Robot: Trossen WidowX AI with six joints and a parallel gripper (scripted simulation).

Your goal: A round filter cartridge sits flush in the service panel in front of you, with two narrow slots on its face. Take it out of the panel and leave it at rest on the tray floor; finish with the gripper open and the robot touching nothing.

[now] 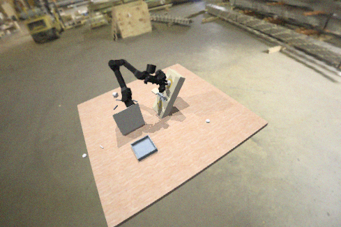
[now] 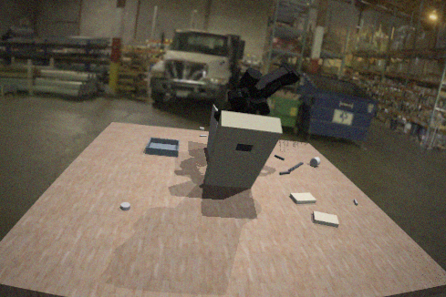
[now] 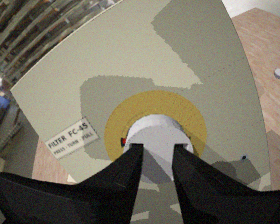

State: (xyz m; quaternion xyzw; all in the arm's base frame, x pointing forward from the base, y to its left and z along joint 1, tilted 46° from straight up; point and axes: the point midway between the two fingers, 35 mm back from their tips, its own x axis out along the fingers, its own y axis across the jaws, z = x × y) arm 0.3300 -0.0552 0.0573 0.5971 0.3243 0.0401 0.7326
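Filter cartridge (image 3: 159,137): pale, round, drawn out of yellow ring (image 3: 118,129) of service panel (image 3: 124,50); jaws clamped on it. Tray (image 1: 144,147): on desk (image 1: 198,146), well apart.

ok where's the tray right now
In the top view the tray lies on the board near its front-left part, just in front of the grey box and well away from the panel, where the gripper is.

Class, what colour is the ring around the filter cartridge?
Mustard yellow ring; clearest in the wrist view.
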